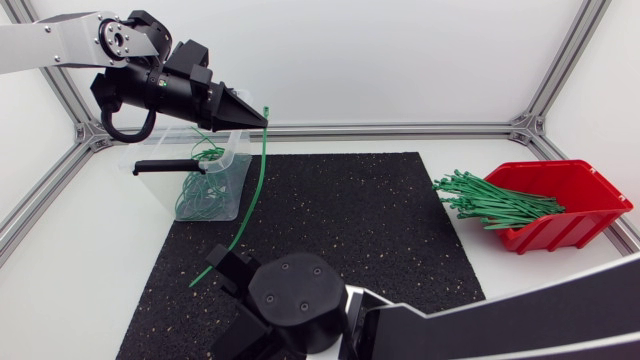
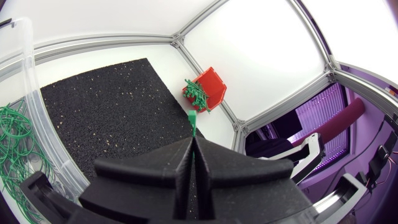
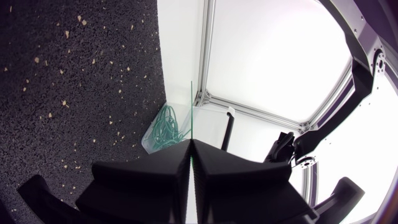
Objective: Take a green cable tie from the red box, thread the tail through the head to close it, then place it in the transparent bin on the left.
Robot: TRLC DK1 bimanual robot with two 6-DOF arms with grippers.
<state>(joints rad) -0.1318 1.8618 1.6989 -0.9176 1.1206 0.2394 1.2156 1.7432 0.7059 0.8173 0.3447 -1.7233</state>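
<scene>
My left claw point(image 1: 262, 121) is pressed together on the upper end of a green cable tie point(image 1: 258, 175). It holds that end up over the far edge of the black mat point(image 1: 370, 220), just beside the clear bin point(image 1: 160, 188). From there the tie curves down to my right claw point(image 1: 222, 270), low over the near side of the mat. That claw pinches it close to the lower end, and a short bit pokes out past it. The tie is open, not looped. The bin holds a tangle of green ties point(image 1: 195, 195). The red box point(image 1: 570, 215), well apart on my right, is heaped with straight ties point(image 1: 495, 200).
</scene>
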